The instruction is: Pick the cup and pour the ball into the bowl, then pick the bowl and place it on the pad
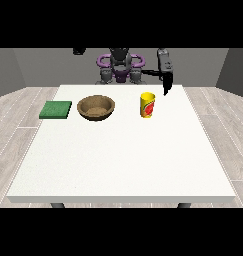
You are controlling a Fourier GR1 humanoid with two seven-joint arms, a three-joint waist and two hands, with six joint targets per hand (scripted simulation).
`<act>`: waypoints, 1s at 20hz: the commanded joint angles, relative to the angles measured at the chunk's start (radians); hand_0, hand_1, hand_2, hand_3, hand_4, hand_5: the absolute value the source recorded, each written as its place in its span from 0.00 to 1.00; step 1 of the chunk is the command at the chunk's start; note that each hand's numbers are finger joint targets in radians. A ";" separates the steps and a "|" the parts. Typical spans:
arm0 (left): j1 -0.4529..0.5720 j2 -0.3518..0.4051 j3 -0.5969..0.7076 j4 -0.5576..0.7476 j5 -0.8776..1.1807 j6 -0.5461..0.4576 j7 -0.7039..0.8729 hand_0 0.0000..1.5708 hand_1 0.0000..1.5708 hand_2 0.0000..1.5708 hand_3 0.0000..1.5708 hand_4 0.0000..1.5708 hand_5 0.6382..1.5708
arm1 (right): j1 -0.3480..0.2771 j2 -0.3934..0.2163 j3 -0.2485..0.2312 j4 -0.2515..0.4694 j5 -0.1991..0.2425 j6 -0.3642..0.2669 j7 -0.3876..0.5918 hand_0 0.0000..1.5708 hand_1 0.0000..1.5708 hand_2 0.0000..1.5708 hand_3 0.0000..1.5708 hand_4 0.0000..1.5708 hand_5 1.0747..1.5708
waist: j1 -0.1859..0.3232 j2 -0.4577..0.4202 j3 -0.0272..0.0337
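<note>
A yellow cup [147, 105] with a red mark stands upright on the white table [123, 160], right of centre at the back. No ball shows from this side. A brown wooden bowl [96, 107] sits to its left, and a flat green pad [56, 109] lies further left. The hand at the view's right [166, 84] hangs over the table's far edge, behind and to the right of the cup and apart from it, its fingers spread wide, one pointing left and the other down, and holding nothing. Of the hand at the view's left [79, 50] only a dark bit shows, high up near the picture's top.
The robot's torso [120, 67] stands behind the table's far edge. A dark forearm [164, 59] rises above the hand at the view's right. A wooden floor surrounds the table.
</note>
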 commanded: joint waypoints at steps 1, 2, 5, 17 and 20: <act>-0.010 0.000 -0.014 0.150 -0.007 -0.044 -0.052 0.00 0.00 0.00 0.00 0.00 0.82 | 0.036 0.008 -0.026 0.000 0.014 -0.004 0.027 0.00 0.00 0.00 0.00 0.00 0.99 | 0.028 -0.053 0.0002; -0.027 0.011 0.006 0.180 -0.024 -0.014 -0.090 0.00 0.00 0.00 0.00 0.00 0.83 | 0.110 0.008 -0.003 -0.020 0.005 0.030 -0.037 0.00 0.00 0.00 0.00 0.00 1.00 | 0.000 -0.046 0.0004; -0.077 0.008 0.001 0.270 -0.030 -0.024 -0.137 0.00 0.00 0.00 0.00 0.00 0.86 | 0.033 0.003 -0.083 -0.001 -0.036 0.038 0.000 0.00 0.00 0.00 0.00 0.00 0.99 | 0.023 -0.029 0.0003; -0.140 0.020 0.080 0.554 -0.025 0.008 -0.402 0.00 0.00 0.00 0.00 0.00 0.84 | 0.140 -0.083 -0.170 -0.156 -0.145 0.183 -0.019 0.00 0.00 0.00 0.00 0.00 0.99 | -0.093 0.053 -0.0001; -0.161 0.035 0.087 0.612 -0.032 0.012 -0.439 0.00 0.00 0.00 0.00 0.00 0.85 | 0.116 -0.120 -0.244 -0.184 -0.222 0.214 0.014 0.00 0.00 0.00 0.00 0.00 0.99 | -0.110 0.069 -0.0001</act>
